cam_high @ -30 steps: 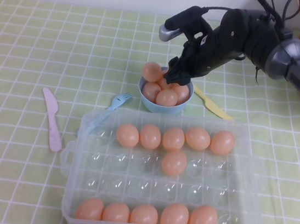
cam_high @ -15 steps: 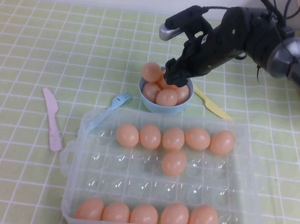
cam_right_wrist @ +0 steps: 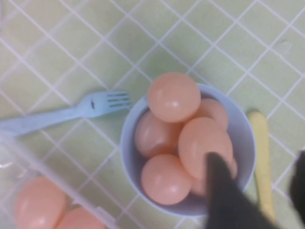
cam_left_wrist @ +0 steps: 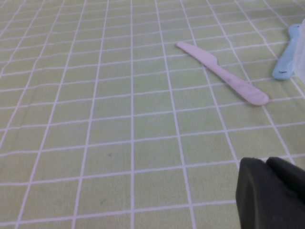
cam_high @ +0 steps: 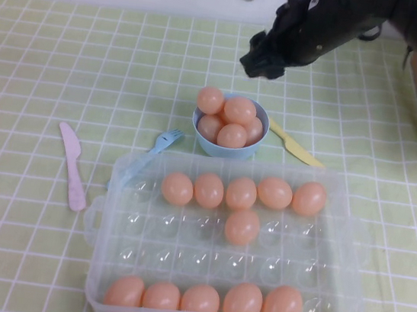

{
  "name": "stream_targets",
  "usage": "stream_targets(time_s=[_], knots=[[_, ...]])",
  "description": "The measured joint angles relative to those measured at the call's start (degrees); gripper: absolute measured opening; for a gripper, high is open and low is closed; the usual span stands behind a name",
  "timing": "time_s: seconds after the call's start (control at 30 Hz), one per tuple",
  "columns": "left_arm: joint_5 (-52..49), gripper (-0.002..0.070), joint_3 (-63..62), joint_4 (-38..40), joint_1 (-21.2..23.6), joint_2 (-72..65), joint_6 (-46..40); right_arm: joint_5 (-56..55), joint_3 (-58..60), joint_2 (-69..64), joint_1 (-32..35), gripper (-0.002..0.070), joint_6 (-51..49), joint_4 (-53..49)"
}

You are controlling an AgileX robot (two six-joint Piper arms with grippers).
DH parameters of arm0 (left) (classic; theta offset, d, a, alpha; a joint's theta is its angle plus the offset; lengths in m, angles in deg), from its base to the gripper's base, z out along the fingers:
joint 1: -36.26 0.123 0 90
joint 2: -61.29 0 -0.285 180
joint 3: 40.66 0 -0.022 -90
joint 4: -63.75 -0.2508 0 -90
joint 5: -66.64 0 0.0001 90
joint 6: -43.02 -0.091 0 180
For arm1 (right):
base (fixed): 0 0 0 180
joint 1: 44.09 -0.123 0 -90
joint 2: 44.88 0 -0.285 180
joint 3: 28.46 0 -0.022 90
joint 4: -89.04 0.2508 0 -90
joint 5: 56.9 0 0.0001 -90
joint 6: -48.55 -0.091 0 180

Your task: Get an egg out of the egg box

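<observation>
The right gripper (cam_high: 263, 59) hangs in the air past the far side of the light-blue bowl (cam_high: 217, 146), its fingers wide apart and holding nothing. The right wrist view looks straight down into that bowl (cam_right_wrist: 131, 157): the egg (cam_right_wrist: 205, 145) lies on top of the pile there, out of the egg box (cam_high: 344, 297), which sits just in front of the bowl.

Only the left wrist view shows the left gripper (cam_left_wrist: 271, 193), low over the green checked cloth (cam_left_wrist: 119, 119); I cannot tell if it is open. A pink knife (cam_high: 73, 165) lies left of the egg box.
</observation>
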Motion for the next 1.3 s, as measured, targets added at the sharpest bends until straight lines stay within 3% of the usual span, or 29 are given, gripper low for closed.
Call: stream_targets(time_s=[0.03, 0.1, 0.23, 0.6, 0.73, 1.0, 1.3], knots=[[0.0, -0.0005, 0.0, 0.0, 0.0, 0.0, 0.0, 0.28, 0.22, 1.01, 0.0, 0.0297, -0.44, 0.31], [0.0, -0.0005, 0.0, 0.0, 0.0, 0.0, 0.0, -0.37, 2.36, 3.42, 0.0, 0.012, -1.26, 0.64], [0.0, -0.0005, 0.0, 0.0, 0.0, 0.0, 0.0, -7.62, 13.39, 9.67, -0.5, 0.0009, -1.49, 2.65], [0.0, -0.0005, 0.0, 0.0, 0.0, 0.0, 0.0, -43.86, 56.45, 38.92, -4.88, -0.0015, 2.99, 4.86], [0.0, -0.0005, 0.0, 0.0, 0.0, 0.0, 0.0, -46.01, 63.74, 49.24, -5.55, -0.0016, 3.72, 5.04], [0.0, -0.0005, 0.0, 0.0, 0.0, 0.0, 0.0, -35.83, 73.17, 63.27, -5.73, -0.0016, 3.72, 4.57], [0.0, -0.0005, 0.0, 0.0, 0.0, 0.0, 0.0, -58.44, 94.12, 77.45, -5.73, -0.0018, 3.72, 1.64]])
